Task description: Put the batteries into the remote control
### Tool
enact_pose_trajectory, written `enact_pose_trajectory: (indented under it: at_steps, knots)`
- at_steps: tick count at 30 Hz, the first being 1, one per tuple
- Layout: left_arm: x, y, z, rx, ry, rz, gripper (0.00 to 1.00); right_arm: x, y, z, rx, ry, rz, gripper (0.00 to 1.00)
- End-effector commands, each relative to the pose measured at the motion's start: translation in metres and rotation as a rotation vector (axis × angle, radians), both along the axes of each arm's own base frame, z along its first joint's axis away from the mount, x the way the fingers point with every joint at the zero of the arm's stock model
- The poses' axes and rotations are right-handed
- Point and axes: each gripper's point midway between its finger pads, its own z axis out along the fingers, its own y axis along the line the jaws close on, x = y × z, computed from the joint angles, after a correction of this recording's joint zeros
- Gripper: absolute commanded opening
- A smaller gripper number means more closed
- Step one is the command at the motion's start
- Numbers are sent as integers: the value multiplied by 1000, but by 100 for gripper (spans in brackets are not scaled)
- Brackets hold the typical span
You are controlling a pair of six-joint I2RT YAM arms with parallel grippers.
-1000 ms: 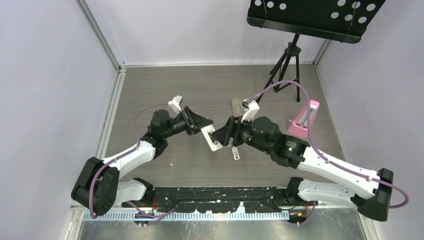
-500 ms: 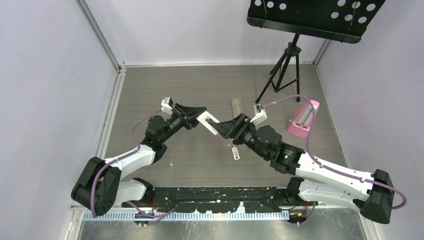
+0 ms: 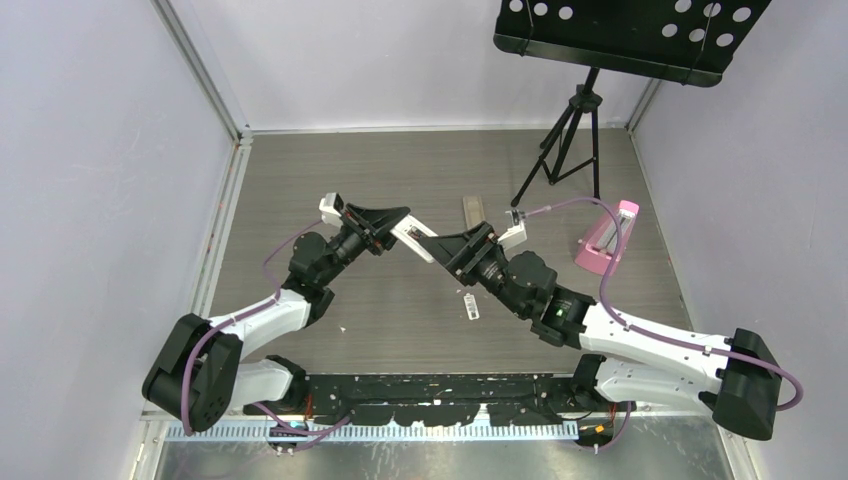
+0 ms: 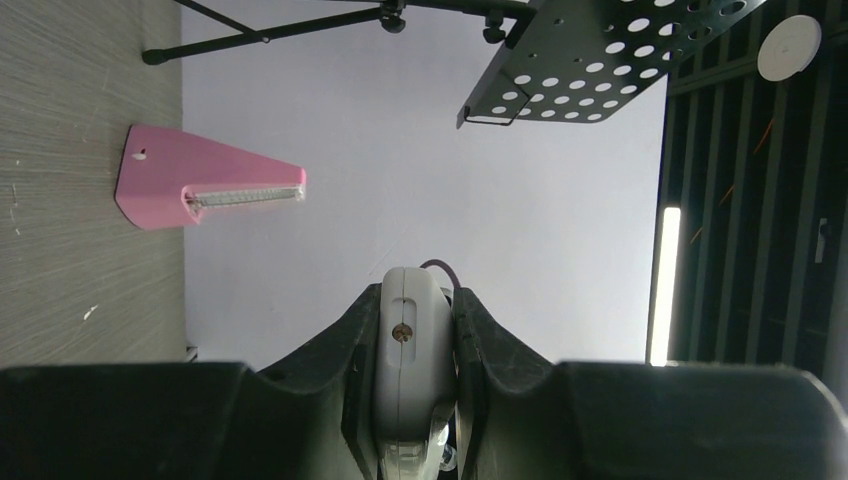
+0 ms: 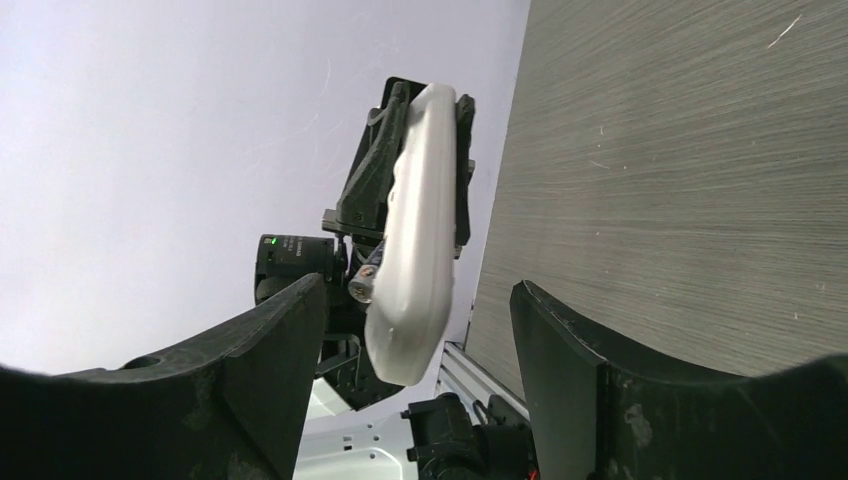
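Observation:
The remote control (image 3: 417,242) is a slim white bar held off the table, and my left gripper (image 3: 393,228) is shut on it. In the left wrist view the remote control (image 4: 411,365) shows end-on, clamped between both fingers of my left gripper (image 4: 412,305). My right gripper (image 3: 455,250) faces it from the right and stands open. In the right wrist view the remote control (image 5: 420,230) hangs in the gap of my right gripper (image 5: 415,300) and touches neither finger. A small dark cylinder with a metal end, seemingly one of the batteries (image 5: 363,286), shows at the remote's side.
A small white bar with a dark label (image 3: 470,306) lies on the table below my right gripper. A tan strip (image 3: 472,212) lies behind it. A pink wedge (image 3: 605,238) sits at the right, by a music stand's tripod (image 3: 565,140).
Both grippers and the remote have moved away from the near edge towards the back. My right gripper has opened wider around the remote's end. My left gripper keeps its hold.

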Motion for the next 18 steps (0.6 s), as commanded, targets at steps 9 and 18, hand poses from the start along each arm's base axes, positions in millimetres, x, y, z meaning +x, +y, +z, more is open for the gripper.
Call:
enact_pose_trajectory:
  at_steps: [9, 18]
  knots:
    - [-7, 2, 29, -51, -107, -15, 0, 7, 0, 22, 96, -3, -42, 61]
    - [-10, -1, 37, -48, -145, -34, 0, 10, 5, 11, 104, 50, -48, 52]
